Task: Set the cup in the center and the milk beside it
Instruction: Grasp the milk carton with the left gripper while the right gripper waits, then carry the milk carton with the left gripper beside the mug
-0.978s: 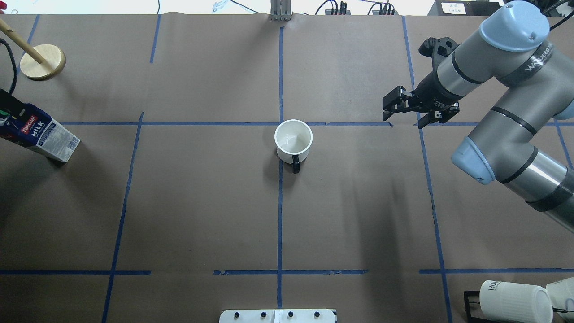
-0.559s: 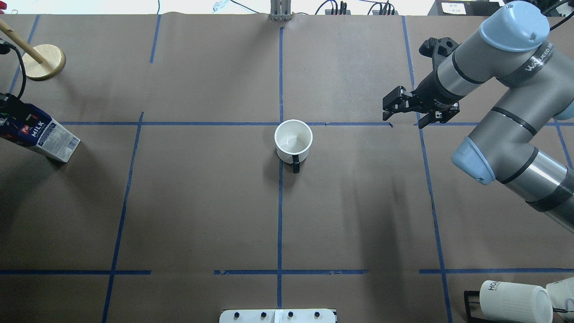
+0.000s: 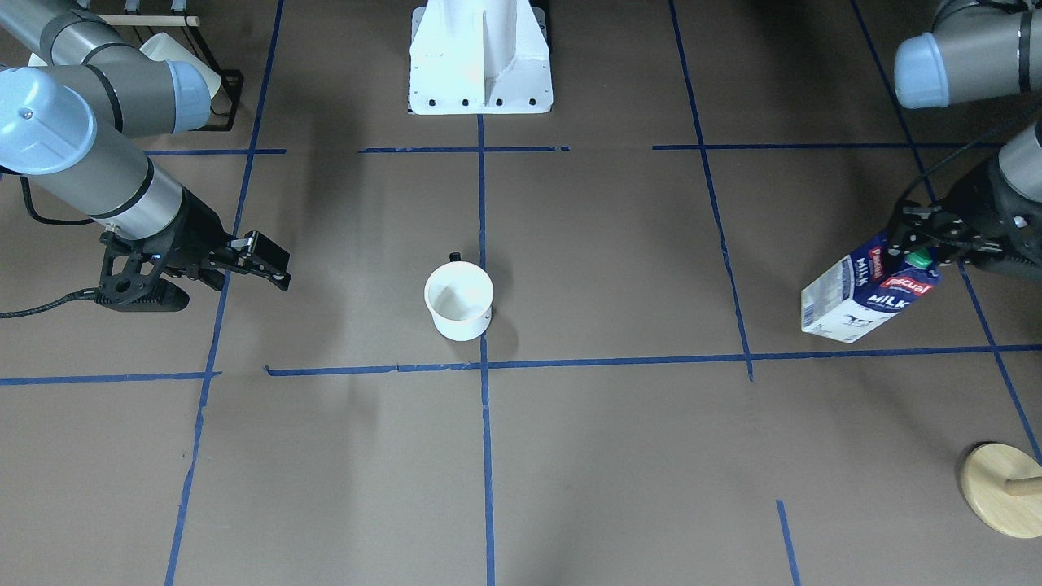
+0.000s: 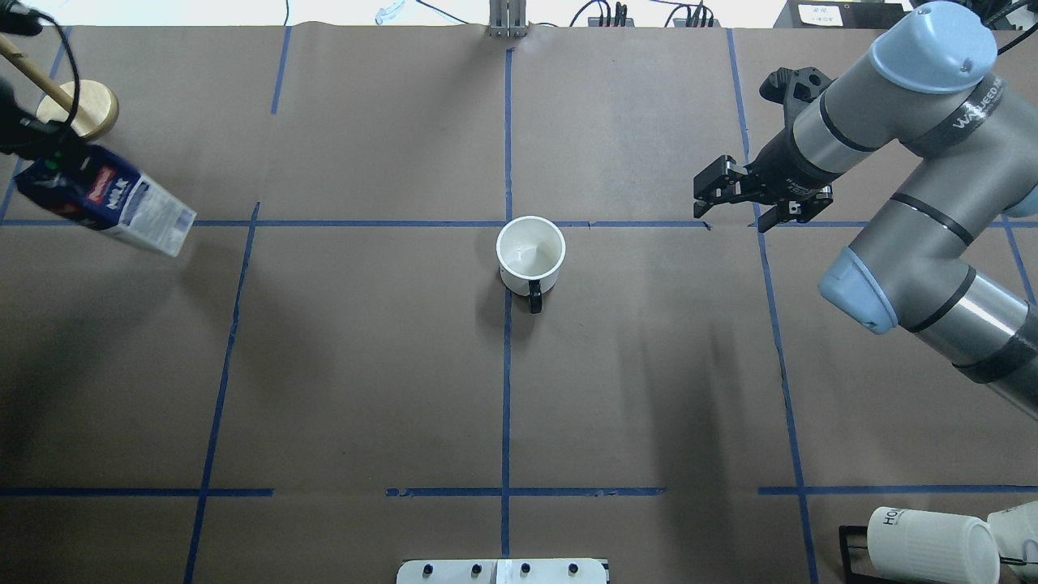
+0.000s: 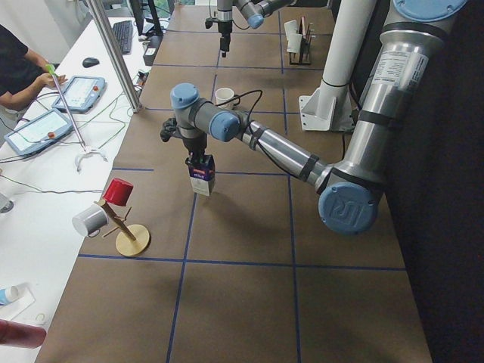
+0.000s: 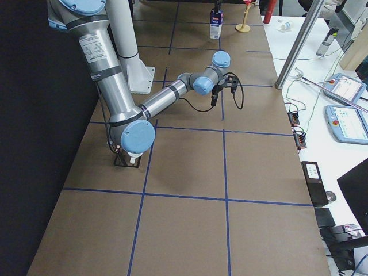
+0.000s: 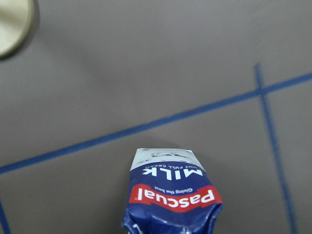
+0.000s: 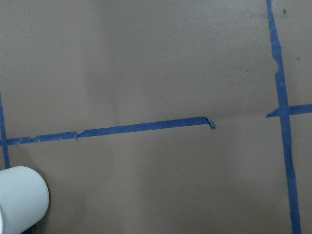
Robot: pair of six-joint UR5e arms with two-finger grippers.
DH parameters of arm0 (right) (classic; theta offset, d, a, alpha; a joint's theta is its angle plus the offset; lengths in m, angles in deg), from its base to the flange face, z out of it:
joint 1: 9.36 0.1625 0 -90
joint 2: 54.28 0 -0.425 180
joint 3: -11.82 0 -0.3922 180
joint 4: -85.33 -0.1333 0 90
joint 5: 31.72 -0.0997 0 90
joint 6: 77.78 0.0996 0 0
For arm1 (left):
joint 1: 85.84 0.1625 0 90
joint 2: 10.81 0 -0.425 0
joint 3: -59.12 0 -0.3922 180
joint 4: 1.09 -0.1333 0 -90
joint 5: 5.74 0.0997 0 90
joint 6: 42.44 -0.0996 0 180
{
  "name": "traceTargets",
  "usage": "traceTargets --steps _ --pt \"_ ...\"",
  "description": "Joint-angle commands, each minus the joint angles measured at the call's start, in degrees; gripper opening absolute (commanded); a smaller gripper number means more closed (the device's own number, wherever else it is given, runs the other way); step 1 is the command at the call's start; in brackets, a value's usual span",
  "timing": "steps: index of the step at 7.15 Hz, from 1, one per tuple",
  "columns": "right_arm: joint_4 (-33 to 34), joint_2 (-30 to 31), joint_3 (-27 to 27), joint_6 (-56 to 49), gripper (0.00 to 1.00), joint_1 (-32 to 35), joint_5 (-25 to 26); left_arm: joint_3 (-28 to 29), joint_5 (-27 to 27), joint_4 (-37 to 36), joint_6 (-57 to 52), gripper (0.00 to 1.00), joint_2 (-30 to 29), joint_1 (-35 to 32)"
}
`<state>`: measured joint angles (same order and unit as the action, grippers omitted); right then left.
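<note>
Holding: left tool (image 3: 920,248) clamped on top of milk (image 3: 863,297), directly under it.
right tool (image 4: 742,199): spread wide, empty.
cup (image 4: 531,255): well apart, ahead of right tool.

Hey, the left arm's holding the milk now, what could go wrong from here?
The left gripper holds the milk only by its folded top, so the tall carton might swing or slip on the way over. Set down too near, it could bump the cup standing by the center.
</note>
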<state>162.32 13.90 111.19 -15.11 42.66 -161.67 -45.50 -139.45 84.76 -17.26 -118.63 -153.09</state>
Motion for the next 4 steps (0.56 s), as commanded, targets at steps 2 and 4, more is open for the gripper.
traceTargets --steps 2,4 --pt "0.0 5.1 1.9 -1.1 1.0 3.8 -0.2 0.8 10.1 -0.5 35.9 0.14 -17.1 22.0" --pt "0.0 6.9 1.7 -5.3 1.0 4.6 0.4 9.7 11.5 -0.8 44.6 0.14 -27.9 26.4"
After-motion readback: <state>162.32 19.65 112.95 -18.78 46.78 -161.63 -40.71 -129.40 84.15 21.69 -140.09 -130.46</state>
